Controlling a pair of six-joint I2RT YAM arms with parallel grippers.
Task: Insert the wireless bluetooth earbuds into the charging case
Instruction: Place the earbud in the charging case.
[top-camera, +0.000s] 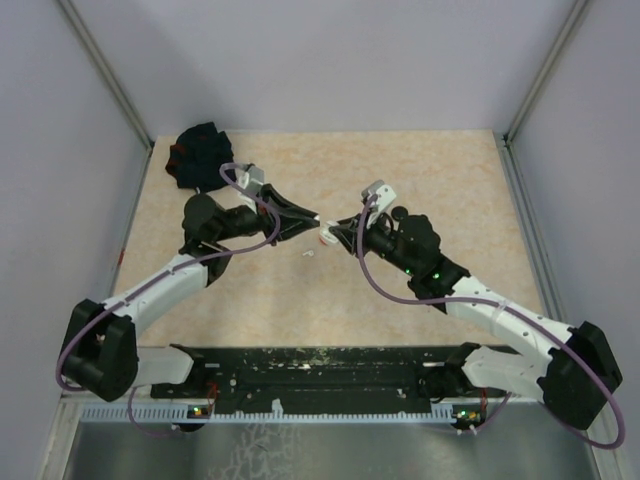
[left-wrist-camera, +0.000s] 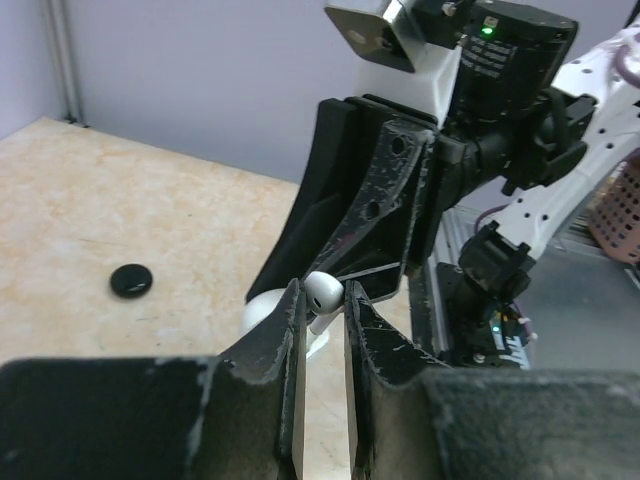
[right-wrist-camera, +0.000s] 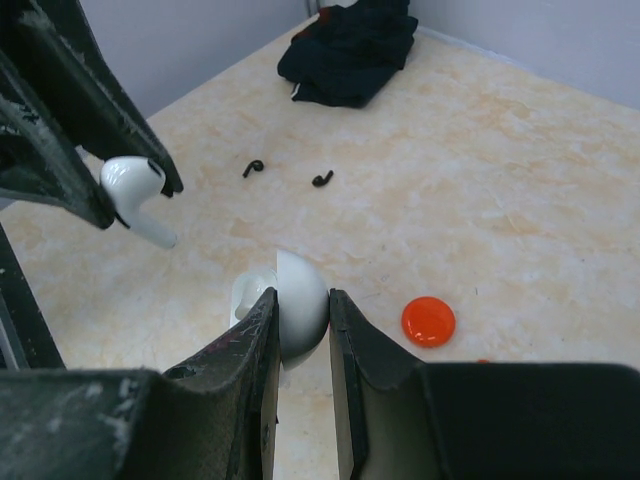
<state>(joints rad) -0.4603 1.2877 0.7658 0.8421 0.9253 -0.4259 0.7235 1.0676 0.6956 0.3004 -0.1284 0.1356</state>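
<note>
One white stemmed earbud is pinched between the tips of my left gripper, which is shut on it above the table. The same earbud shows at the upper left of the right wrist view. My right gripper is shut on the white rounded charging case, held well above the table. Part of the case shows behind my left finger. The two grippers meet tip to tip over the middle of the table, left gripper and right gripper; earbud and case are a short way apart.
A black fabric bundle lies at the far left corner. Two small black hook-shaped pieces lie before it. An orange-red disc lies by the case, a black disc farther off. A tiny white piece lies below the grippers.
</note>
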